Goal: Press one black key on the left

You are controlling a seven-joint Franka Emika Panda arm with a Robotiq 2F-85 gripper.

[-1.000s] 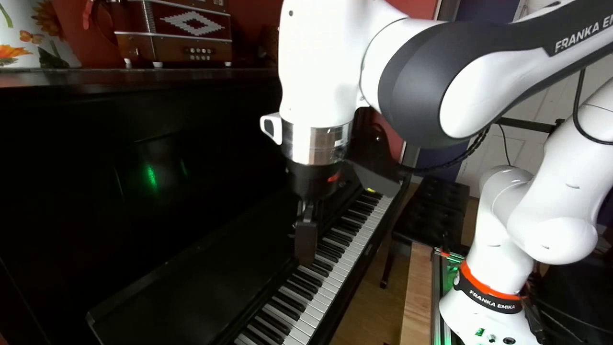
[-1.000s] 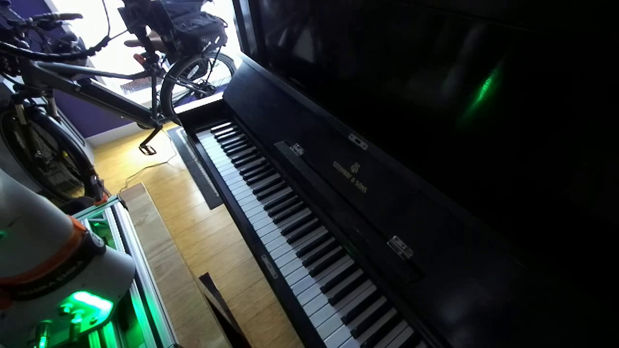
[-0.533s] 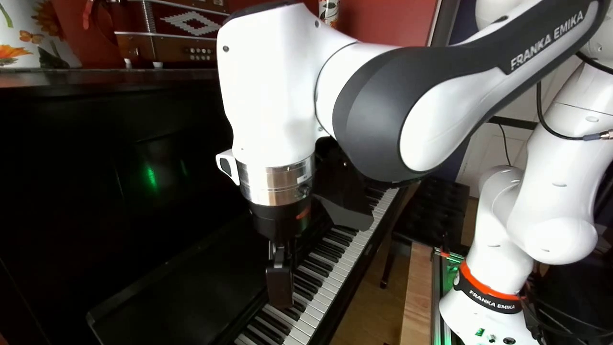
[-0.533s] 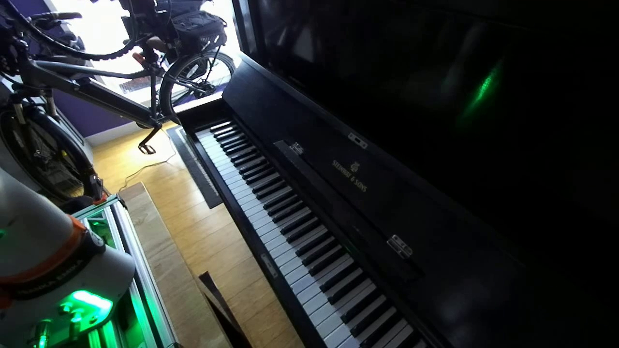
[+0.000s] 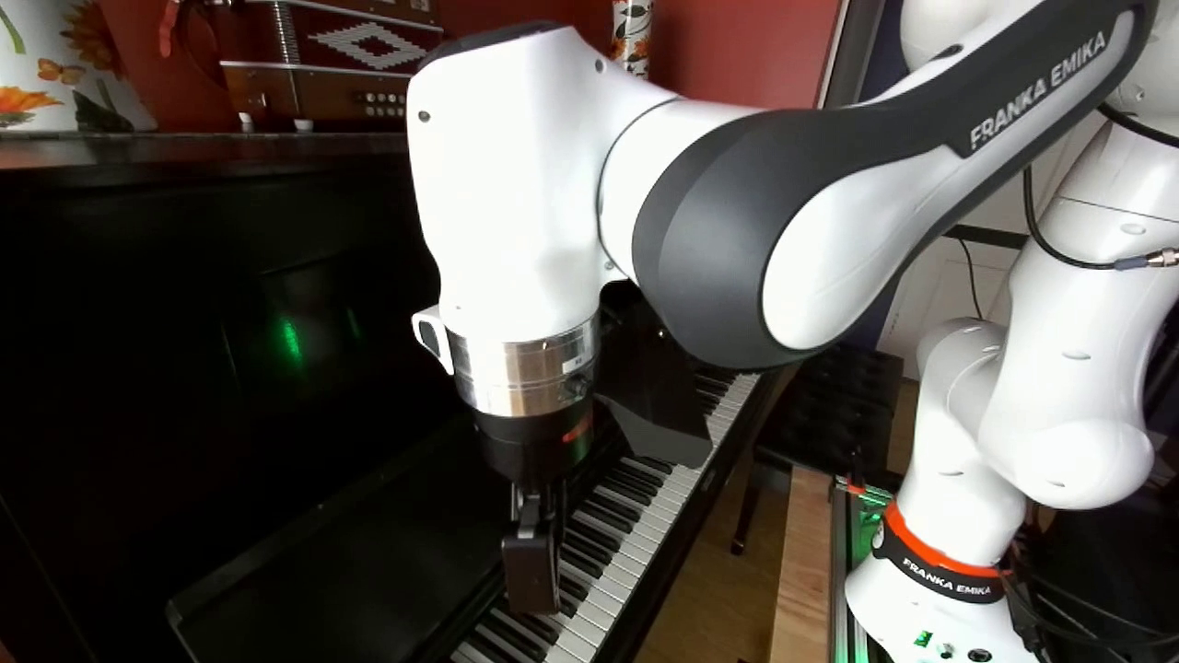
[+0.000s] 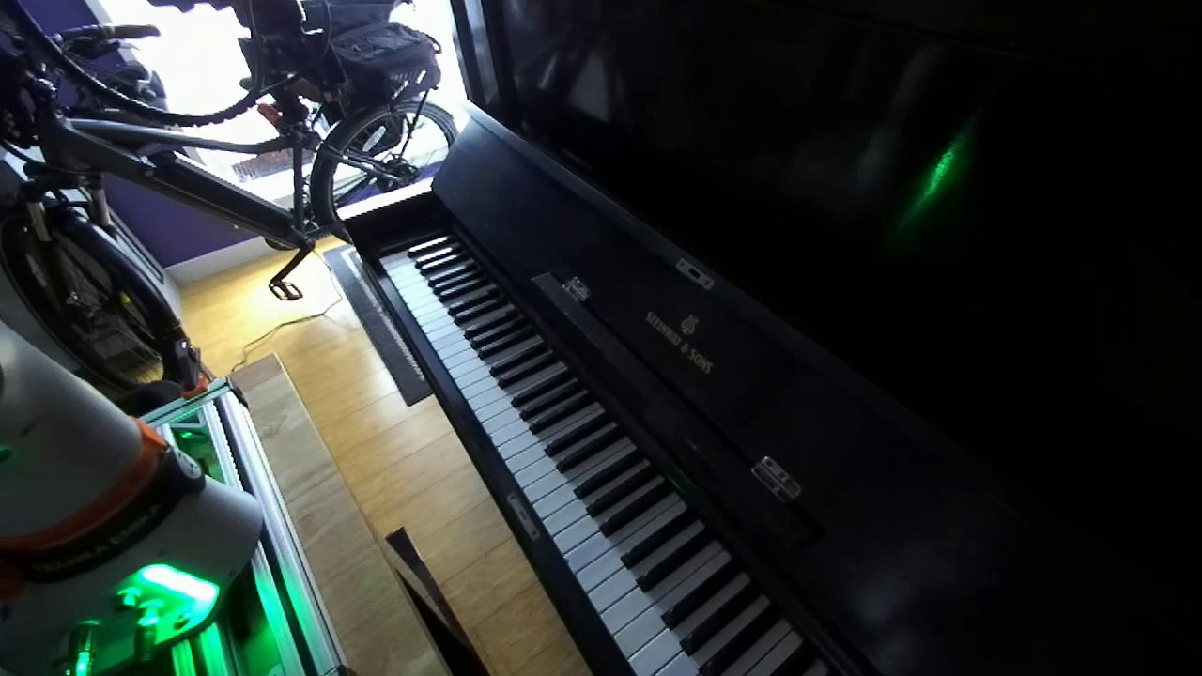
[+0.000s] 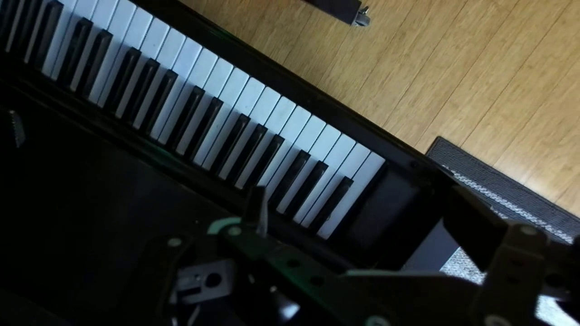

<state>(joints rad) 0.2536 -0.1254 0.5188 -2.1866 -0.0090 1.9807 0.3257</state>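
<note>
Pincer (image 5: 532,589) shifted along keyboard (image 5: 631,539); black keys (image 7: 306,189) below.

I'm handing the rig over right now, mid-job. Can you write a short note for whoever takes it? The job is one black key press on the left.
End effector: open, holding nothing, hanging by the keyboard; its height over the keys is hard to judge.
Black keys: in plain sight in the wrist view; the last black key stands alone near the keyboard's end.
Done: the end effector is at the keyboard; no key looks pressed.
To do: choose the key, line up, press. Closing the end effector first would probably help strike just one.
</note>
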